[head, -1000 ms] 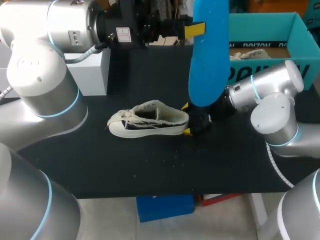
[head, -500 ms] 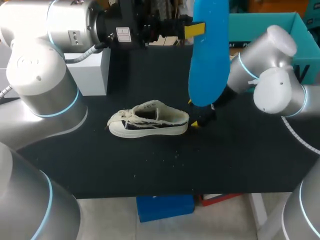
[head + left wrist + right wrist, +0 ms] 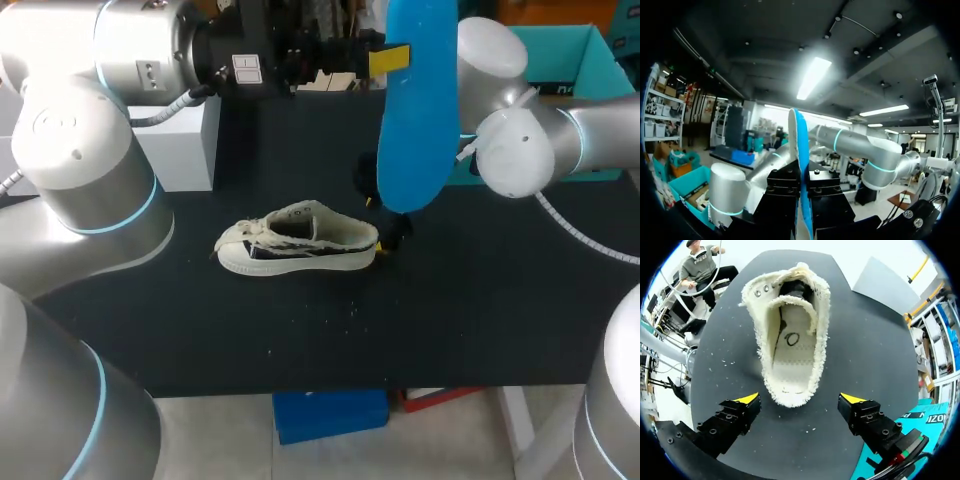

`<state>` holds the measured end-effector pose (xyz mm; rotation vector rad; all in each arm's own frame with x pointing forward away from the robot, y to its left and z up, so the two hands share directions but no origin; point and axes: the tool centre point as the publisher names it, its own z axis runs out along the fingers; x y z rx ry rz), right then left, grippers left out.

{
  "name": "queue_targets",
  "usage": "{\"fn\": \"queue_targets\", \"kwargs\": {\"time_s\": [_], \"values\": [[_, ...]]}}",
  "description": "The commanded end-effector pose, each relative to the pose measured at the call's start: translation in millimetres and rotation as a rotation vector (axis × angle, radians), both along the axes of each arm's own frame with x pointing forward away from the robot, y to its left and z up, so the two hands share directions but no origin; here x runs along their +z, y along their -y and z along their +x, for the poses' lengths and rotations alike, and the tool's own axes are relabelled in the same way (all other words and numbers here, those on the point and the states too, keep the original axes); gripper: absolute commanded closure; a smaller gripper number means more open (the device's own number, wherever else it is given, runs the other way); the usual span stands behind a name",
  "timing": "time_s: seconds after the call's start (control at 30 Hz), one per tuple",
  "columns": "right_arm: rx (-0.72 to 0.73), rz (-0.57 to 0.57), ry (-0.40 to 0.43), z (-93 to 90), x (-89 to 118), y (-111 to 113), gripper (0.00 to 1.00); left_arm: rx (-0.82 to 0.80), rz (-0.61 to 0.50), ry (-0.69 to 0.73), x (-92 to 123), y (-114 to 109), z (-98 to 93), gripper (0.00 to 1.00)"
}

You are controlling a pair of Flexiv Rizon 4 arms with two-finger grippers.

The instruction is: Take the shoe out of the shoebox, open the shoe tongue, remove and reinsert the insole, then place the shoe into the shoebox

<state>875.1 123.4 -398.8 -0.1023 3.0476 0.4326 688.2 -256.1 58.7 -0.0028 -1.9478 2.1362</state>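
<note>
The right tool (image 3: 800, 401) hangs low over the black tabletop (image 3: 300, 335) with its yellow-tipped fingers spread wide. The cream canvas low-top shoe with frayed edges, dark side panels and a white sole (image 3: 790, 340) lies just ahead of it. The heel end of the shoe sits between the two fingertips, and a strip of bare tabletop shows on either side, so neither finger touches it. From the right wrist the open mouth of the shoe faces up, the tongue is pushed toward the toe, and the pale inner floor is bare.

From above, the shoe (image 3: 298, 240) rests on its sole near the middle of the tabletop. Its toe points toward the left edge and its heel toward the right edge, where the right tool meets it.

The left tool (image 3: 800, 192) is clamped on the bright blue foam insole (image 3: 418, 100), one black finger on each face. It holds the insole upright in the air, clear of the tabletop and over the shoe's heel end. From the left wrist the insole (image 3: 799, 145) shows edge-on, with a white face and a blue face.

The teal cardboard shoebox (image 3: 590, 60) stands at the far right corner of the tabletop, well apart from the shoe.
</note>
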Motion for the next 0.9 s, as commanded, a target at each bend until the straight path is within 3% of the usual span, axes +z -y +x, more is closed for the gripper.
{"fn": "queue_targets", "kwargs": {"time_s": [0.03,0.9], "values": [[-0.023,-0.25,0.006,-0.1,1,-5,0.0,0.005,0.0,0.0,0,2,-0.8,1.0],[-0.041,-0.301,0.006,-8.1,-1,-24,0.0,0.005,0.0,0.0,0,2,-0.8,1.0]]}}
